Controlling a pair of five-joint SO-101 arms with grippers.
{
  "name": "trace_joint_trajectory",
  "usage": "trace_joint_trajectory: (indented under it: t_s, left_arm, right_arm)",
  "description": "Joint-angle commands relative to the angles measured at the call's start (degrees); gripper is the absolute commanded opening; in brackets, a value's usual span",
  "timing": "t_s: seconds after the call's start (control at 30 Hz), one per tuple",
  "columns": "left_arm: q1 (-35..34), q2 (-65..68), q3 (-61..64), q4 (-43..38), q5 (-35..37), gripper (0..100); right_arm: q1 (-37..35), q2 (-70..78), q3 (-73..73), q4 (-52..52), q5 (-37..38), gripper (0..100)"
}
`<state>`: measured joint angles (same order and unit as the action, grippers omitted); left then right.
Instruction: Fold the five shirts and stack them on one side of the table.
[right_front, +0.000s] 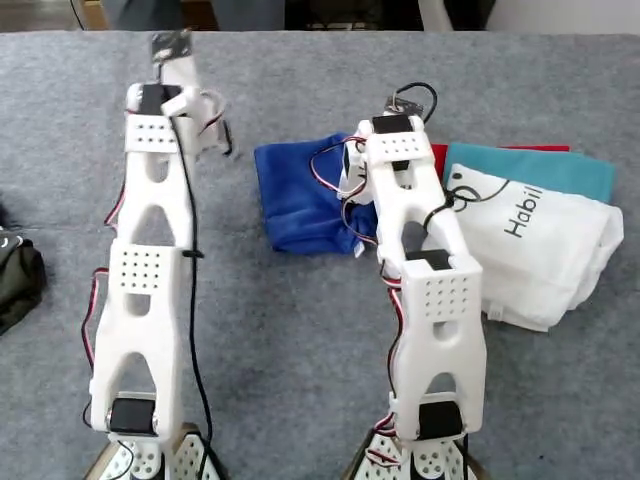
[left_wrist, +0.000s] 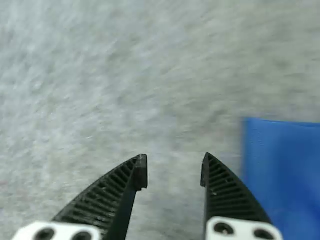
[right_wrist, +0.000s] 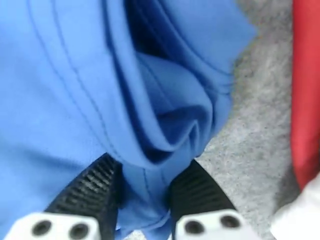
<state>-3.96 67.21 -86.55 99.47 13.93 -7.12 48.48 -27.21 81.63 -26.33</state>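
Observation:
A blue shirt (right_front: 300, 195) lies folded near the middle of the grey table, its right part under the right arm. My right gripper (right_wrist: 142, 172) is shut on a bunched fold of the blue shirt (right_wrist: 100, 75). To the right lies a stack: a white shirt (right_front: 545, 245) on top, a teal shirt (right_front: 540, 165) and a red shirt (right_front: 440, 155) showing beneath. My left gripper (left_wrist: 172, 172) stands open over bare table, just left of the blue shirt's edge (left_wrist: 282, 165).
A dark bundle of cloth (right_front: 15, 275) sits at the table's left edge. Grey felt (right_front: 300, 330) covers the table, with bare room in the front middle. Cables hang from both arms.

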Motion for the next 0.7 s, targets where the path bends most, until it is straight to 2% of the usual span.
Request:
trace_joint_trajectory:
  t_s: [0.0, 0.33, 0.67]
  left_arm:
    - [-5.93, 3.16, 1.98, 1.23, -0.18, 19]
    - [-8.22, 10.37, -3.30, 1.32, 1.41, 16]
    - [-7.96, 10.37, -3.47, 1.32, 0.62, 17]
  right_arm:
    - [-1.14, 0.75, 0.48, 0.97, 1.85, 1.3]
    - [-0.26, -3.03, -21.41, 18.46, 7.03, 1.3]
    - [-0.53, -5.93, -28.00, 19.43, 10.02, 1.3]
